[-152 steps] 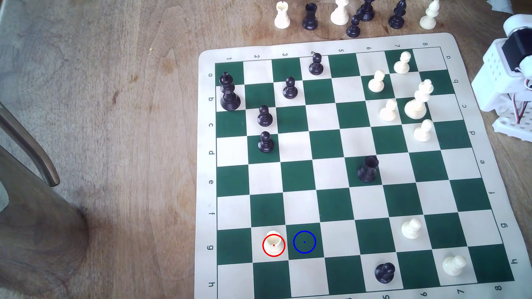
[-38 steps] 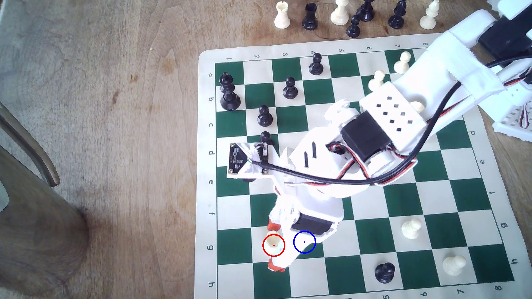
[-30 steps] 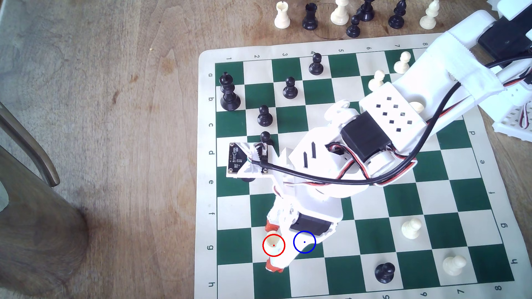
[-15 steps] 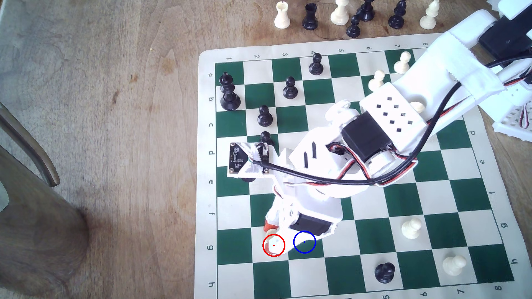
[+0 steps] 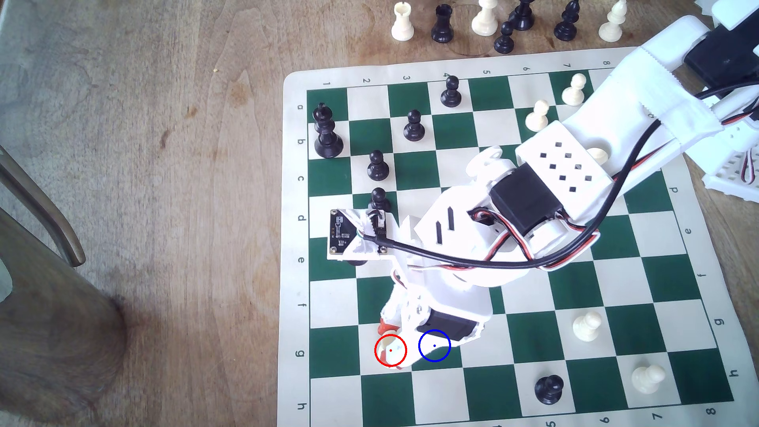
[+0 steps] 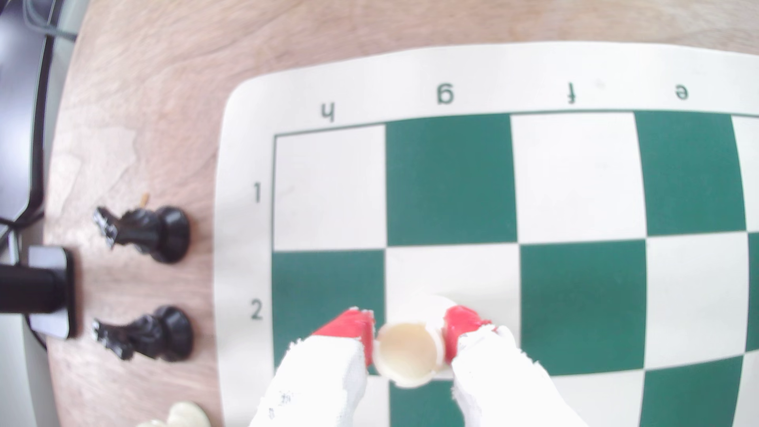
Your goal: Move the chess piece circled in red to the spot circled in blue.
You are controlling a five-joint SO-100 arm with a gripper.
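Your arm [image 5: 575, 164] reaches in from the exterior view's far right, wrist bent down over the board [image 5: 677, 287]. The gripper [image 6: 408, 343] pinches the cream rook [image 6: 406, 355] between 2 red pads [image 6: 349, 324], on its red-ringed square just left of the blue-ringed square [image 5: 445, 356].

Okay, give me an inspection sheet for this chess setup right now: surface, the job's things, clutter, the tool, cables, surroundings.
Surface: green-and-cream chess mat on a wooden table.
Job's things: cream rook on its red-ringed cream square, g2; blue-ringed square next to it, partly under the arm.
Clutter: black pawns, black king, cream pawns and a black piece on the mat; captured pieces off the mat's far edge; two black pieces standing beside the mat.
Tool: tool with red pads against both sides of the rook's top.
Cables: black cable and red-white wires along the arm.
Surroundings: wooden chair at the exterior view's left.
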